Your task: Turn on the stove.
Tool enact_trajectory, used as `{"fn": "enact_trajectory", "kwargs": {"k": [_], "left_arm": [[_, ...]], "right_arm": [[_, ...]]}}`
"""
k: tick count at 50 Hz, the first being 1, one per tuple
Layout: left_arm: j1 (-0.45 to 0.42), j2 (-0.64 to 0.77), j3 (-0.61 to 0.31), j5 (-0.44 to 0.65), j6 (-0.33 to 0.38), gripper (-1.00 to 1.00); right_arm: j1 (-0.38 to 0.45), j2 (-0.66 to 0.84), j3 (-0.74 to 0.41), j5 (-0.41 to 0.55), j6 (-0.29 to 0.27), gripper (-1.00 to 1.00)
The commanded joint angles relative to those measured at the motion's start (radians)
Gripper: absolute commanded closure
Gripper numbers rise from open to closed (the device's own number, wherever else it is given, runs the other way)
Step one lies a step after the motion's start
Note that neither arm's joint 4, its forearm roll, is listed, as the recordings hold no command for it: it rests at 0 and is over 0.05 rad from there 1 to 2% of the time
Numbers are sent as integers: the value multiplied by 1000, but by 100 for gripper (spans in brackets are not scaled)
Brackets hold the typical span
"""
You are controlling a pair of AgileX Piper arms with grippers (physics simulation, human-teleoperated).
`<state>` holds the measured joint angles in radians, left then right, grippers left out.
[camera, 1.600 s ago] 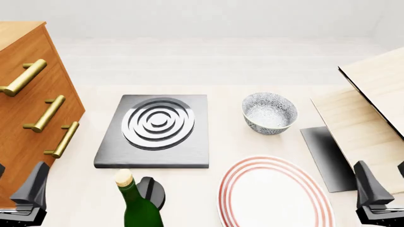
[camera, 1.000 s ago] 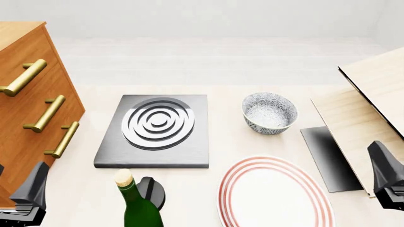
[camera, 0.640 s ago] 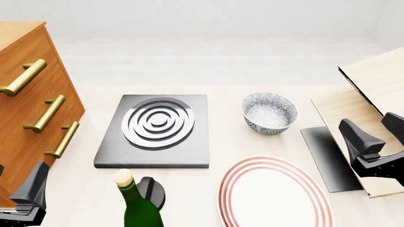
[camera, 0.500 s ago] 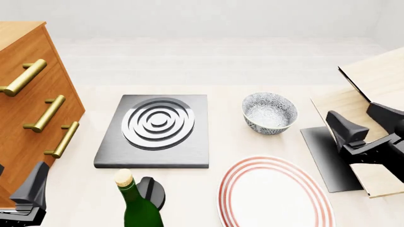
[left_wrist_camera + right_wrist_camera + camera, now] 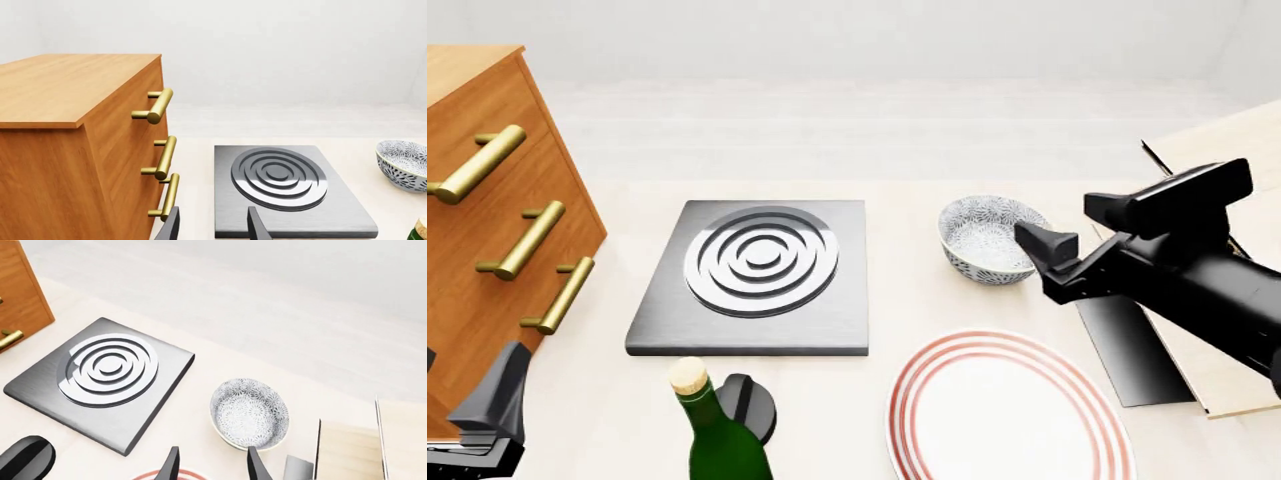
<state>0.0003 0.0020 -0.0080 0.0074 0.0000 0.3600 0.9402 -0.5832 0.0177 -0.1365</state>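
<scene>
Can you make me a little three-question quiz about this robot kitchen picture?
1. True or false: the right gripper is holding the bowl.
2. What stands nearest the black knob? A) the green bottle B) the bowl C) the wooden drawers
3. Fill in: the silver rings sit on top of the ____.

Key
1. False. Its fingers are open and empty, up above the table beside the bowl.
2. A. In the front view the bottle stands right in front of the knob and hides part of it.
3. Stove. The grey slab lies between the drawers and the bowl, and the striped plate lies nearer the arms.
</scene>
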Motion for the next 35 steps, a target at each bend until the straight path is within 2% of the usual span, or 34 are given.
{"fn": "enact_trajectory", "kwargs": {"k": [1, 4, 8, 12, 16, 19, 26, 32, 35], "left_arm": [[0, 0, 0, 0, 0, -100], [0, 0, 0, 0, 0, -100], [0, 0, 0, 0, 0, -100], [0, 0, 0, 0, 0, -100], [0, 0, 0, 0, 0, -100], [0, 0, 0, 0, 0, -100], [0, 0, 0, 0, 0, -100], [0, 0, 0, 0, 0, -100], [0, 0, 0, 0, 0, -100]], "right_arm": [[73, 153, -87, 11, -37, -100], [83, 209, -118, 10, -72, -100], [106, 265, -146, 9, -81, -100], [140, 321, -156, -6, -82, -100], [169, 352, -186, -4, -47, -100], [182, 388, -191, -21, -58, -100], [227, 403, -219, 6, -60, -100], [310, 430, -210, 19, -84, -100], [313, 442, -224, 26, -86, -100]]}}
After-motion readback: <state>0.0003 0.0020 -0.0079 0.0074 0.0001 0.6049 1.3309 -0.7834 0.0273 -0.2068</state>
